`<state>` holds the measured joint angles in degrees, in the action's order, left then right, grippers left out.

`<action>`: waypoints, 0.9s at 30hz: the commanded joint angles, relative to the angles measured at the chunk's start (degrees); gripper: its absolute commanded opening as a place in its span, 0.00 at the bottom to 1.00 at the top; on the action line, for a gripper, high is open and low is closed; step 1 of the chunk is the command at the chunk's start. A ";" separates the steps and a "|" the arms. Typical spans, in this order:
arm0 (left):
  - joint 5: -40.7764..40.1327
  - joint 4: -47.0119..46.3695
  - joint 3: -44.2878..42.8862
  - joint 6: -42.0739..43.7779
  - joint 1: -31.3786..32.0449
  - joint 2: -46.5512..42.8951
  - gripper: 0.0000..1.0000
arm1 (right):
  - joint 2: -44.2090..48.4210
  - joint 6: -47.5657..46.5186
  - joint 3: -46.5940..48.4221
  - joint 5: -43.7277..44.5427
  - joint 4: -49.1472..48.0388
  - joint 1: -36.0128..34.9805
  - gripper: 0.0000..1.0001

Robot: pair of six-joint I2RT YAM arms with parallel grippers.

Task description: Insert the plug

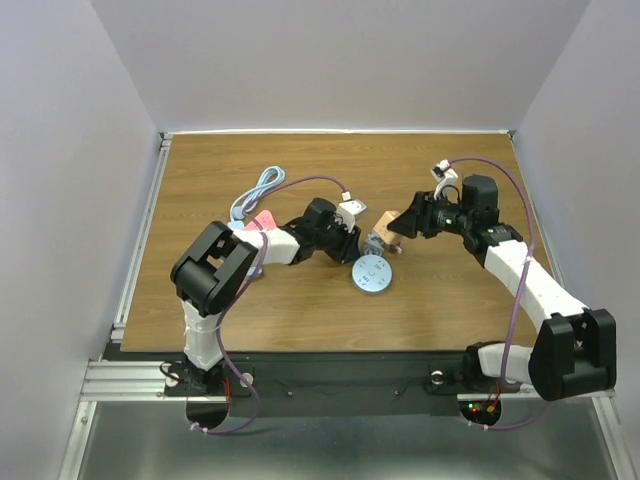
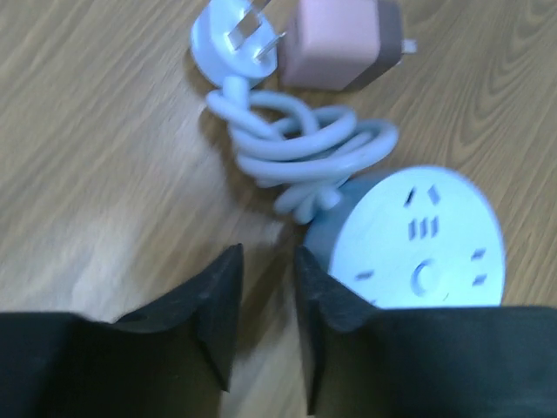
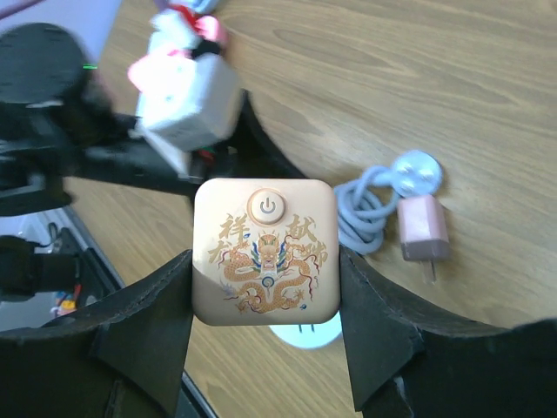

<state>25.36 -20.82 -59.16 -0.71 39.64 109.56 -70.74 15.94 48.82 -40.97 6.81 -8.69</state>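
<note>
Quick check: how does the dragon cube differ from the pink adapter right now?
The cube is clamped in the right gripper; the adapter lies on the table beside the cable's plug. The cube is beige with a power button and dragon print; the adapter is plain pink. The adapter shows a prong; none shows on the cube. Both are squarish with rounded corners.
</note>
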 commanded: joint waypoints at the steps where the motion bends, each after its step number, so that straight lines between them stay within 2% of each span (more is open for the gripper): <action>1: -8.64 1.22 0.36 -3.68 0.18 -9.09 0.50 | 0.78 -0.04 -1.70 5.02 -2.15 -0.28 0.00; 5: -14.01 3.75 -0.34 -7.80 1.14 -13.66 0.72 | 1.57 2.15 -2.41 9.76 -2.15 -0.28 0.01; 8: -17.44 6.48 -0.61 -9.48 3.77 -14.28 0.78 | 1.92 3.83 -2.50 13.01 -2.06 -0.28 0.01; 14: -18.77 8.60 0.44 -14.58 9.49 -13.41 0.82 | 1.40 6.55 -3.46 21.45 -1.54 -0.19 0.01; 18: -19.73 9.74 0.88 -18.97 12.30 -13.23 0.82 | 0.60 6.12 -4.96 22.42 -1.36 -0.19 0.00; 27: -22.37 13.78 3.43 -25.65 13.62 -14.81 0.83 | 0.87 5.85 -8.91 23.65 0.13 -0.19 0.00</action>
<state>4.60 -8.88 -57.28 -22.33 52.49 96.82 -70.65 21.41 40.14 -18.46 8.84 -8.82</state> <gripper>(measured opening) 0.823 0.649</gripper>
